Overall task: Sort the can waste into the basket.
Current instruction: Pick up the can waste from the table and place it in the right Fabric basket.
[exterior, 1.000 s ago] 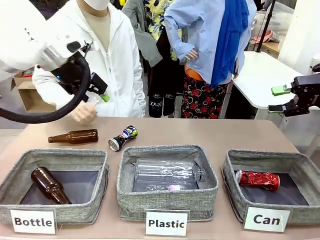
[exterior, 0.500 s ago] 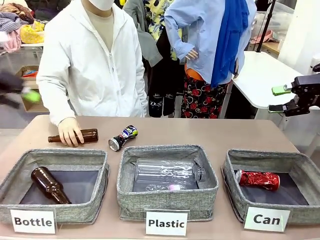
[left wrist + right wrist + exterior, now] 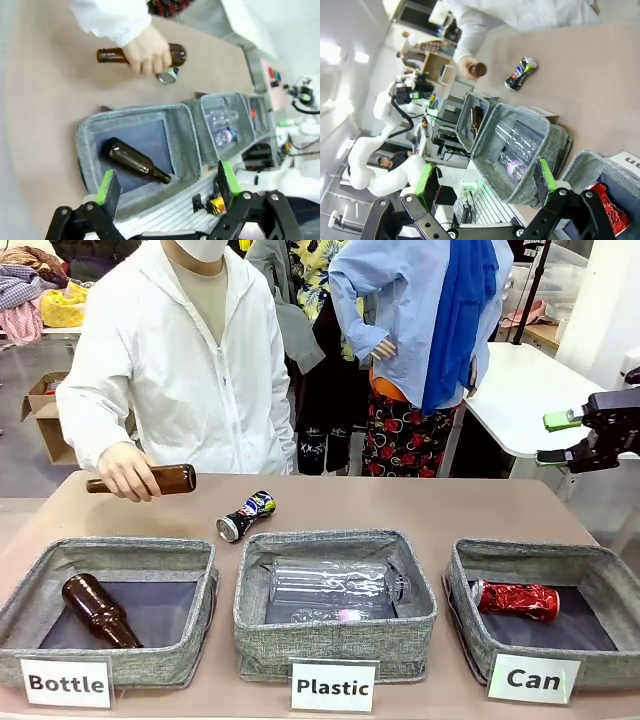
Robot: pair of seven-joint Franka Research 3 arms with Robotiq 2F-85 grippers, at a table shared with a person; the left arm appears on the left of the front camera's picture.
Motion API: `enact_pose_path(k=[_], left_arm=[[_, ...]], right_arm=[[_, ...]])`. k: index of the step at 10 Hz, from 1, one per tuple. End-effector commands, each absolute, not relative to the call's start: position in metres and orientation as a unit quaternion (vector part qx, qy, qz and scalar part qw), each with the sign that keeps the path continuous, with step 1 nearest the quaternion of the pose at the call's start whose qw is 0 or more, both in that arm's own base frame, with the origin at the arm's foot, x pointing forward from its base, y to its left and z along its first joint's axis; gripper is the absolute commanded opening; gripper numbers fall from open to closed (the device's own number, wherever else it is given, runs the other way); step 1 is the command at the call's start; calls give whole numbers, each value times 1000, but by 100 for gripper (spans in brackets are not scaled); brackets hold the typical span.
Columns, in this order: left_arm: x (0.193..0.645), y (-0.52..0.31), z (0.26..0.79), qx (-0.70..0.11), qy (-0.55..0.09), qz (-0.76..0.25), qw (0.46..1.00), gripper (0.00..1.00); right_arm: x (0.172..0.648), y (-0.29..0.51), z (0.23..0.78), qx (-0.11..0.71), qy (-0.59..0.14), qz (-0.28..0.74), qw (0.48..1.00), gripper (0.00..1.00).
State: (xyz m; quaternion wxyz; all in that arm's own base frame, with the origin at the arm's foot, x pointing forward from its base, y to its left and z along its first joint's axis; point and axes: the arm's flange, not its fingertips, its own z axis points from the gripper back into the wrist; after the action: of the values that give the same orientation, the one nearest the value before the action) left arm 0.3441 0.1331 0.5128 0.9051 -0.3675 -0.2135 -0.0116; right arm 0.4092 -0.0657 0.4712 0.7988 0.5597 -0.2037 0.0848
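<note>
Across the brown tabletop (image 3: 450,510) we see the black can (image 3: 246,516) lying just behind the Plastic bin (image 3: 330,640), the crushed red can (image 3: 516,600) inside the Can basket (image 3: 466,592); our left gripper (image 3: 167,177) and right gripper (image 3: 555,438) hang empty, jaws apart.

The person's hand (image 3: 128,472) is lifting the brown bottle (image 3: 172,479) off the table (image 3: 400,505), toward twelve o'clock, while the left gripper (image 3: 166,176) is pulling back toward nine o'clock.

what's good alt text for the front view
A person's hand holds a brown bottle over the far left of a table; a black can lies near the middle. In front stand the grey Bottle bin, Plastic bin and Can basket, which holds a crushed red can; the open right gripper hovers at the right edge.
</note>
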Motion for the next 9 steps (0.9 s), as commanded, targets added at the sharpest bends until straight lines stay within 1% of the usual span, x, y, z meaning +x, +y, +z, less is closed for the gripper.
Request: enact_pose_path(k=[1,2,3,4,5,6,7,8,9], left_arm=[[390,134,540,-365,-144,-35,919,100],[384,160,557,-369,-135,-53,918,100],[360,204,577,-406,-137,-62,902,100],[330,243,592,-426,-146,-11,893,100],[292,276,598,-455,-165,12,875,100],[254,296,593,-477,-198,24,856,100],[228,302,584,-491,-223,10,842,100],[216,302,568,-498,-237,8,834,100],[213,301,561,-501,-236,18,833,100]], right_arm=[[409,-67,472,557,-209,94,798,100],[409,-67,472,557,-209,94,798,100],[409,-67,472,557,-209,94,798,100],[409,-67,472,557,-209,94,798,100],[409,-67,472,557,-209,94,798,100],[409,-67,472,557,-209,94,798,100],[409,-67,472,557,-209,94,798,100],[409,-67,472,557,-209,94,798,100],[409,-67,472,557,-209,94,798,100]])
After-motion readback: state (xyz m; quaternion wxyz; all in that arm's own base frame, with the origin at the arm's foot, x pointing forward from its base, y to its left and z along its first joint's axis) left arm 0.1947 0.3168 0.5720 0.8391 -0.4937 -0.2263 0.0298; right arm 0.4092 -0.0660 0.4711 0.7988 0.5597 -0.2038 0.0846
